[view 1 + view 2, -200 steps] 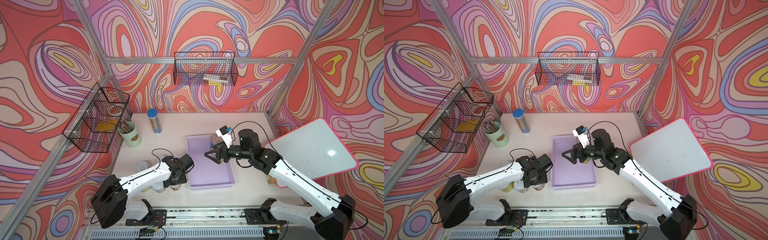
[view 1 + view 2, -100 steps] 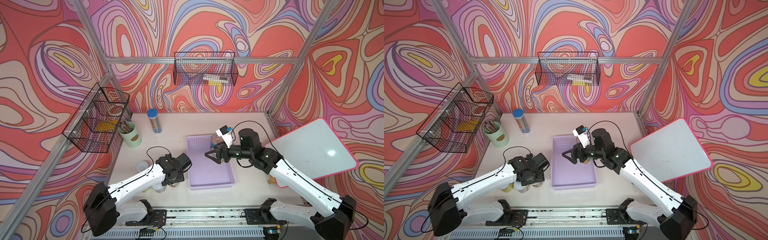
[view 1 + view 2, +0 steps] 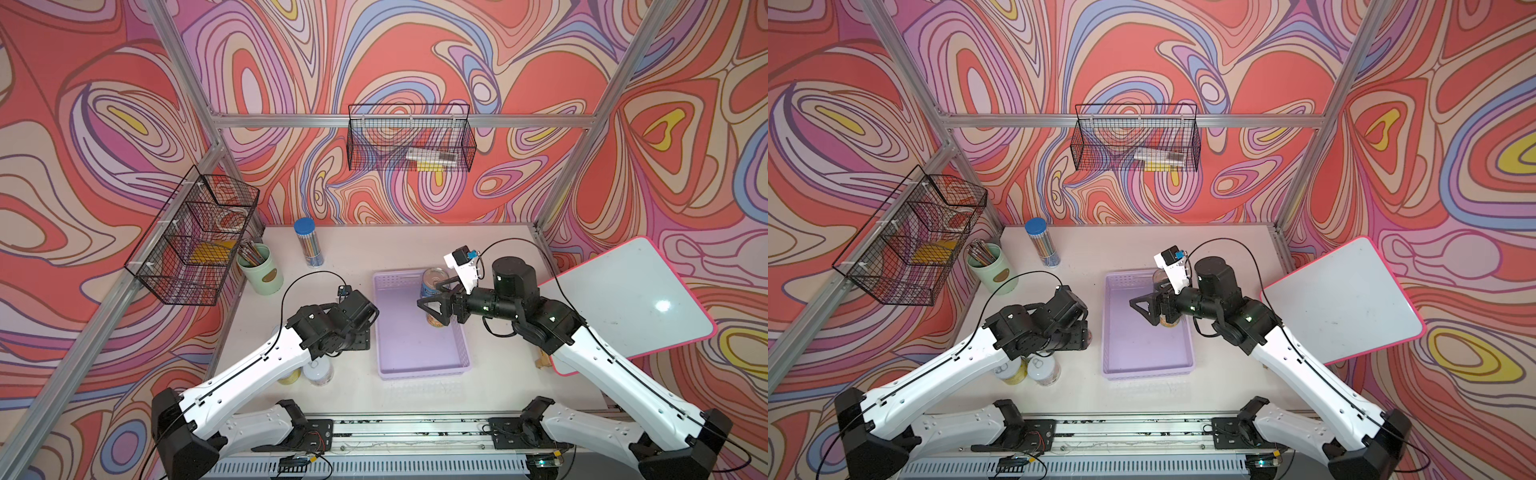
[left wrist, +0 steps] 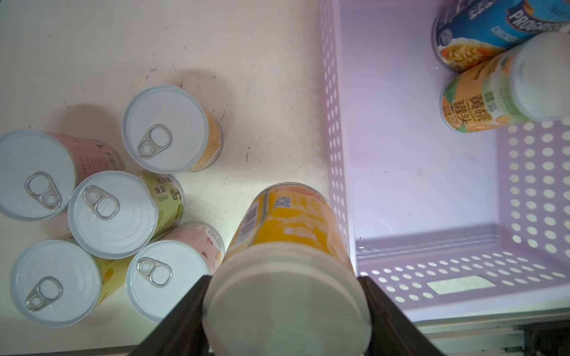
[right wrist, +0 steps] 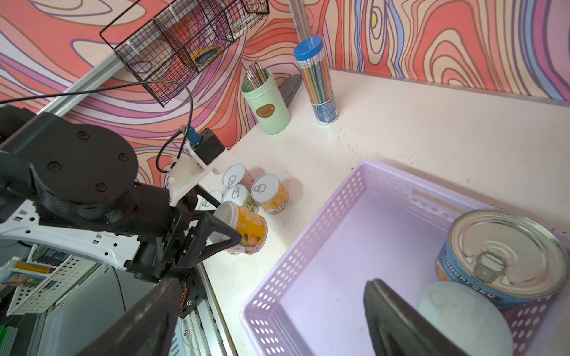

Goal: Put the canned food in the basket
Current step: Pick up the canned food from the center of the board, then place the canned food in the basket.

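My left gripper (image 4: 283, 279) is shut on a yellow-labelled, white-topped can (image 4: 287, 246), held tilted just outside the left wall of the lilac basket (image 4: 336, 154); the right wrist view shows this grip from the side (image 5: 228, 218). In the basket's far right corner stand a wide blue-labelled can (image 3: 434, 280) and a small white-topped can (image 4: 481, 98). Over them hangs my right gripper (image 5: 271, 286), open with nothing between its fingers; the small can (image 5: 462, 320) lies outside one finger. Several pull-tab cans (image 4: 111, 212) stand clustered on the table left of the basket (image 3: 424, 372).
At the far left stand a pale green pencil cup (image 3: 261, 270) and a clear blue-capped pencil tube (image 3: 308, 243). Black wire baskets hang on the left wall (image 3: 195, 245) and the back wall (image 3: 409, 141). A pink-edged whiteboard (image 3: 623, 299) leans at the right.
The left arm has risen and stretched along the front while its gripper stays beside the basket's left wall with the can. The right arm has barely moved.
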`<state>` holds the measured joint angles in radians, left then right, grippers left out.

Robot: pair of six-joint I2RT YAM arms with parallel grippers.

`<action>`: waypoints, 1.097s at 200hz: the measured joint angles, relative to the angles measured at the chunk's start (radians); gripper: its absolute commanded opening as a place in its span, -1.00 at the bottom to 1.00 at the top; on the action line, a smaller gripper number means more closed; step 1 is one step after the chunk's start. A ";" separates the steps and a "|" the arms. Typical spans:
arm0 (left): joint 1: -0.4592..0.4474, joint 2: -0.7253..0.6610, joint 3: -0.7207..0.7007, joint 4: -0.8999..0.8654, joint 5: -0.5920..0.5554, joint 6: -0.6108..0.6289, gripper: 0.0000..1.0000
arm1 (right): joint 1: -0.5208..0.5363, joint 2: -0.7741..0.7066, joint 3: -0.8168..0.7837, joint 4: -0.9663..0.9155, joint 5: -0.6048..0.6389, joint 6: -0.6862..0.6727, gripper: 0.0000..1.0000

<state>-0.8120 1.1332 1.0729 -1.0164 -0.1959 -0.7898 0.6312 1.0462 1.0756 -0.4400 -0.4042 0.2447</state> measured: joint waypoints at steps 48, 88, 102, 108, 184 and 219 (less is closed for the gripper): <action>0.000 0.017 0.058 0.051 0.100 0.132 0.04 | 0.000 -0.028 -0.034 -0.005 0.038 0.011 0.96; 0.000 0.104 0.114 0.114 0.172 0.193 0.04 | 0.000 -0.066 -0.054 -0.048 0.082 0.019 0.96; 0.000 0.138 0.124 0.133 0.198 0.207 0.03 | 0.000 -0.082 -0.057 -0.069 0.098 0.027 0.96; 0.000 0.150 0.127 0.142 0.208 0.211 0.04 | 0.000 -0.086 -0.057 -0.078 0.103 0.029 0.96; -0.047 0.327 0.182 0.245 0.295 0.235 0.01 | 0.000 -0.151 -0.096 -0.226 0.227 0.145 0.96; -0.074 0.397 0.195 0.296 0.310 0.232 -0.04 | 0.000 -0.180 -0.124 -0.302 0.295 0.214 0.96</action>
<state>-0.8864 1.5307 1.2678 -0.7204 0.1139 -0.5575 0.6312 0.8661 0.9520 -0.7418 -0.1093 0.4591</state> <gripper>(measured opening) 0.712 0.982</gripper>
